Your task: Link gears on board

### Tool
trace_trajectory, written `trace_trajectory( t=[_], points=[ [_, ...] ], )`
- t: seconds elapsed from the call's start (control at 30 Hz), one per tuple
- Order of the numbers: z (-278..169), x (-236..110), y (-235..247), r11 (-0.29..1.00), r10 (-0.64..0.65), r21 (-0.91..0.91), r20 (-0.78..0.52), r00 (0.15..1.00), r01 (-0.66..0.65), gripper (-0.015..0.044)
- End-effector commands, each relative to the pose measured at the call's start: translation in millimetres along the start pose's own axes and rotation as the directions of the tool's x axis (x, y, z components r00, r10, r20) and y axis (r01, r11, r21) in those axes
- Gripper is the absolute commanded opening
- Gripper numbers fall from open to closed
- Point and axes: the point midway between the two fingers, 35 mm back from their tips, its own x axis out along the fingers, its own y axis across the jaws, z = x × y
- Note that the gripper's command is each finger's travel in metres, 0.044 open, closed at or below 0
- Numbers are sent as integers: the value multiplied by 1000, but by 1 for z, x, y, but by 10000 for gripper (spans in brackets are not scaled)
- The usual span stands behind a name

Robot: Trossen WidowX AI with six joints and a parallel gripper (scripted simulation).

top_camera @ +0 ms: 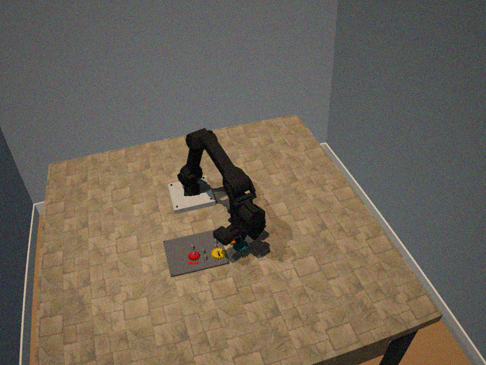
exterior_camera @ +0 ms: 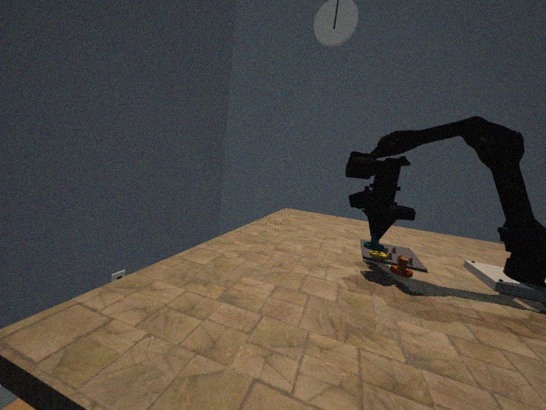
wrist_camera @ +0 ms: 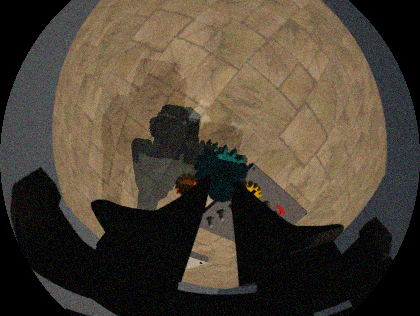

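Observation:
My gripper (exterior_camera: 374, 238) (wrist_camera: 221, 183) is shut on the hub of the teal gear (top_camera: 243, 247) (exterior_camera: 374, 246) (wrist_camera: 220, 167), which hangs above the table just off the board's edge beside the yellow gear. The yellow gear (top_camera: 217, 253) (exterior_camera: 378, 255) (wrist_camera: 254, 190) with its black stripe is on a peg of the grey board (top_camera: 178, 259) (exterior_camera: 418, 268) (wrist_camera: 281, 193). The red gear (top_camera: 194, 255) is on another peg, with the red arrow (top_camera: 193, 263) (wrist_camera: 281, 211) beside it. An orange gear (top_camera: 233, 242) (exterior_camera: 401, 268) (wrist_camera: 186, 184) stands on the table next to the board.
Several bare pegs stand on the board, among them two pegs (top_camera: 204, 250) between the red and yellow gears and another peg (top_camera: 193, 246) behind the red gear. The white base plate (top_camera: 178, 202) (exterior_camera: 483, 275) of the arm lies behind the board.

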Motion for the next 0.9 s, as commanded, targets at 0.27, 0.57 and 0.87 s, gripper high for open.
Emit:
trace_trajectory(
  t=[0.27, 0.57, 0.87],
  points=[
    [3, -24, 1, 1000, 0, 1, 10, 1000, 0, 0],
    [3, -42, 2, 1000, -1, -1, 12, 1000, 1, 0],
    [2, -59, 3, 1000, -3, -4, 13, 1000, 3, 0]
  ],
)
